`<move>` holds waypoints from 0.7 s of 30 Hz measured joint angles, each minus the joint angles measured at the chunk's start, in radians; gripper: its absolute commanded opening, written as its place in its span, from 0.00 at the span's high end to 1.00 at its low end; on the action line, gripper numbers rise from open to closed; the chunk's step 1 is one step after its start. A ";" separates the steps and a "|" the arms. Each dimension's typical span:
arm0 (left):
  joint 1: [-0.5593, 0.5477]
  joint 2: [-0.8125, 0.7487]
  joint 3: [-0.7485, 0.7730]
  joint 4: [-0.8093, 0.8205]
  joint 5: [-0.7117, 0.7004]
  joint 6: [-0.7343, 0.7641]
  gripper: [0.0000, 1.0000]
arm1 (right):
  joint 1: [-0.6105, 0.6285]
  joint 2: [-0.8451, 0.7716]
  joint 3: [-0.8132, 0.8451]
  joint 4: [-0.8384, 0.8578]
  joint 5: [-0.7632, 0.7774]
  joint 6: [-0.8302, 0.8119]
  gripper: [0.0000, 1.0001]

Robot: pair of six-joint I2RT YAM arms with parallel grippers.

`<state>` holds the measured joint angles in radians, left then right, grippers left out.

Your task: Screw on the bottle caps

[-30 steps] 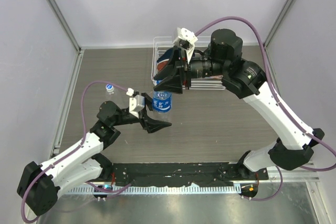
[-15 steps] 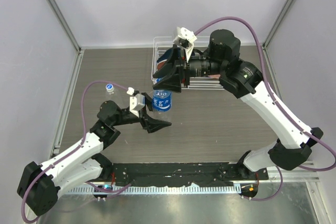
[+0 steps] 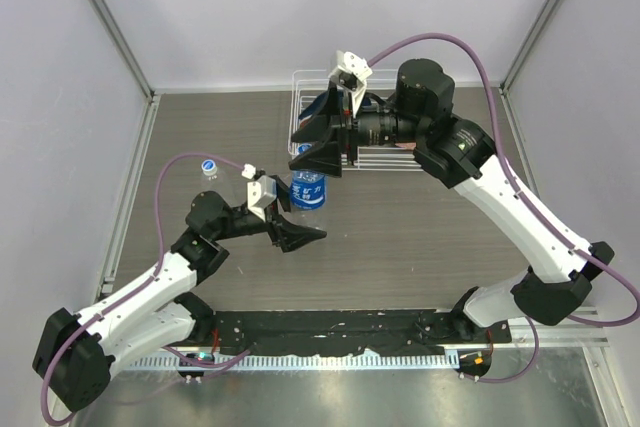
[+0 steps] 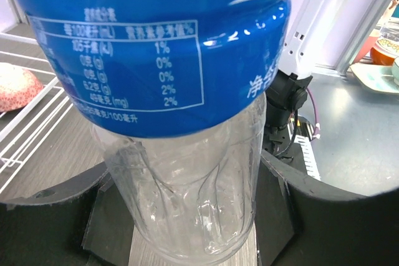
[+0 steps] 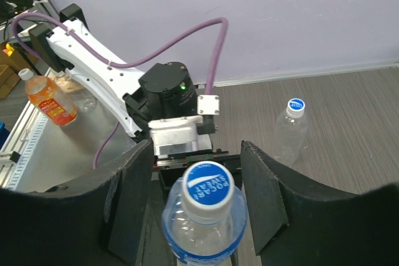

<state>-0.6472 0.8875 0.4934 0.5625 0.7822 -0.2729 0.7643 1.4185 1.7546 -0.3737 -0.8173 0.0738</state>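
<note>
A white wire rack (image 3: 395, 161) is standing at the far side of the grey-brown wooden table (image 3: 420, 237), close to the back wall. In the left wrist view the same rack (image 4: 31, 119) is showing at the left edge, and a round pink-red thing (image 4: 17, 85) is lying inside it; what it is I cannot tell. A black strip (image 3: 340, 330) is running along the near edge of the table. Beyond the table, a bottle of orange drink (image 5: 47, 101) is standing on a metal surface, and a pale plate (image 4: 377, 79) is lying there too.
</note>
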 measured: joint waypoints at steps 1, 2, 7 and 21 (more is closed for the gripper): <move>0.000 0.000 0.000 0.002 0.000 0.001 1.00 | -0.001 0.000 -0.001 -0.001 0.008 0.000 0.36; 0.000 -0.001 0.000 0.008 0.001 0.002 1.00 | -0.001 0.000 -0.003 -0.001 0.018 0.000 0.36; -0.001 -0.018 0.000 0.017 0.003 0.003 1.00 | -0.012 0.000 -0.016 -0.014 0.068 0.000 0.37; 0.000 -0.018 0.000 0.020 -0.009 -0.003 1.00 | -0.021 0.000 -0.019 0.004 -0.018 0.021 0.88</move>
<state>-0.6476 0.8696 0.4934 0.5823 0.7731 -0.2764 0.7433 1.4185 1.7355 -0.3698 -0.8356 0.0948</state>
